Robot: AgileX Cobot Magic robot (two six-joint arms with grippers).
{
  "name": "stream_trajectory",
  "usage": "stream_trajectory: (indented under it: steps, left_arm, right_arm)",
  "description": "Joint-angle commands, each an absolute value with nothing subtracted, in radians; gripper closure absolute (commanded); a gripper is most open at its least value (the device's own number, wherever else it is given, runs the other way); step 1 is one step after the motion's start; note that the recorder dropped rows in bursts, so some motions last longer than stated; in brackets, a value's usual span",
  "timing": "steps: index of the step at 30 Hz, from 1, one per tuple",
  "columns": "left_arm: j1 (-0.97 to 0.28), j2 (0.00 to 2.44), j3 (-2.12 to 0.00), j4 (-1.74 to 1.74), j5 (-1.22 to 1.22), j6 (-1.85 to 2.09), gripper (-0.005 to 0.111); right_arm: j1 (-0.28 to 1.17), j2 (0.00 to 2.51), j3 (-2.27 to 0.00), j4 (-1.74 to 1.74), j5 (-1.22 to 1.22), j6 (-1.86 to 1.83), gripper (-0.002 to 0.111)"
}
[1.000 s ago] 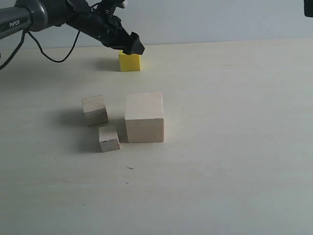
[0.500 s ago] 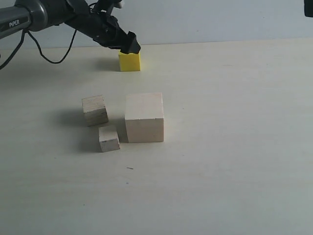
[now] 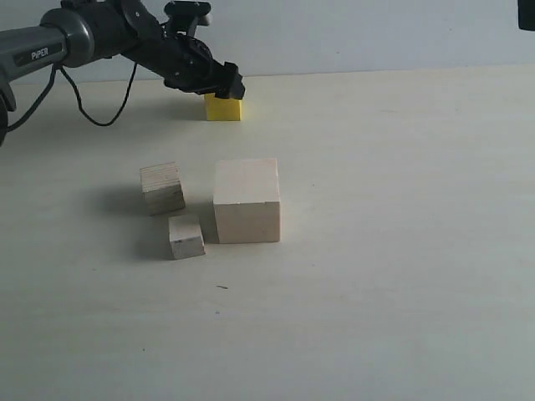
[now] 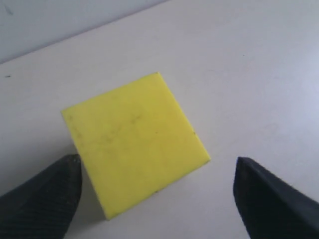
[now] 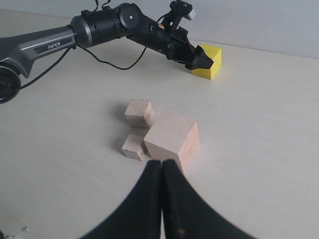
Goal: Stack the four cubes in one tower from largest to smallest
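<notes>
Here's the left gripper (image 3: 227,83) reaching out low over the far side of the table (image 3: 401,276), left of centre, and it's right down on the yellow cube (image 3: 223,109). From the wrist you can see the jaws spread wide with the yellow cube sitting between them. One dark finger (image 4: 45,199) is just beside a lower corner of the cube, though whether it touches I cannot tell, and the other finger (image 4: 274,199) stands clearly apart from it, so nothing is pinched. The yellow cube rests flat on the table, turned a little askew to the jaws. Nearer to us, well apart from it, the other three cubes sit in a loose cluster. The big pale cube (image 3: 247,200) is the rightmost. The layered plywood cube (image 3: 162,187) is to its left with a gap between them. The smallest pale cube (image 3: 186,236) is nearest of all, just beside the big cube's lower left corner and just in front of the plywood one. All four are on the table, none stacked. The right gripper (image 5: 162,167) hangs back on the near side above the table, fingers pressed together on nothing, pointing toward the cluster.
</notes>
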State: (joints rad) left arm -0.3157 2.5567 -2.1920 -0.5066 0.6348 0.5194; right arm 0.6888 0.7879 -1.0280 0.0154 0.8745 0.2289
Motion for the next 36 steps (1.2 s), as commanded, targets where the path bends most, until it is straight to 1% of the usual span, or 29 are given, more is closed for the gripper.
stream_trajectory:
  steps: [1, 6, 7, 8, 9, 10, 11, 12, 13, 14, 23, 31, 36]
  left_arm:
    - [-0.321, 2.558, -2.190, -0.494, 0.598, 0.511, 0.029]
    - [-0.321, 2.558, -2.190, -0.492, 0.599, 0.493, 0.030]
    - [-0.321, 2.558, -2.190, -0.492, 0.604, 0.484, 0.032]
    - [-0.321, 2.558, -2.190, -0.492, 0.618, 0.462, 0.041]
    - [-0.321, 2.558, -2.190, -0.492, 0.641, 0.460, 0.055]
    - [-0.321, 2.558, -2.190, -0.492, 0.653, 0.460, 0.064]
    - [-0.321, 2.558, -2.190, -0.492, 0.679, 0.460, 0.079]
    - [-0.321, 2.558, -2.190, -0.492, 0.692, 0.460, 0.087]
    - [-0.321, 2.558, -2.190, -0.488, 0.719, 0.460, 0.104]
    - [-0.321, 2.558, -2.190, -0.479, 0.723, 0.464, 0.106]
    - [-0.321, 2.511, -2.190, -0.464, 0.782, 0.464, 0.107]
    - [-0.321, 2.447, -2.190, -0.457, 0.702, 0.471, 0.107]
    - [-0.318, 2.447, -2.190, -0.401, 0.762, 0.464, 0.107]
  right_arm:
    - [0.687, 0.786, -1.024, 0.020, 0.862, 0.228, 0.108]
    - [0.687, 0.786, -1.024, 0.020, 0.865, 0.228, 0.108]
    - [0.687, 0.786, -1.024, 0.022, 0.867, 0.228, 0.108]
    - [0.687, 0.786, -1.024, 0.027, 0.867, 0.228, 0.108]
    - [0.687, 0.786, -1.024, 0.027, 0.869, 0.228, 0.108]
    - [0.687, 0.786, -1.024, 0.027, 0.869, 0.228, 0.108]
    - [0.687, 0.786, -1.024, 0.027, 0.869, 0.228, 0.108]
    - [0.687, 0.786, -1.024, 0.027, 0.869, 0.228, 0.108]
    - [0.687, 0.786, -1.024, 0.027, 0.869, 0.228, 0.108]
    - [0.687, 0.786, -1.024, 0.027, 0.869, 0.228, 0.108]
    - [0.687, 0.786, -1.024, 0.027, 0.869, 0.228, 0.108]
    - [0.687, 0.786, -1.024, 0.027, 0.870, 0.228, 0.108]
    - [0.687, 0.793, -1.024, -0.073, 0.897, 0.283, 0.108]
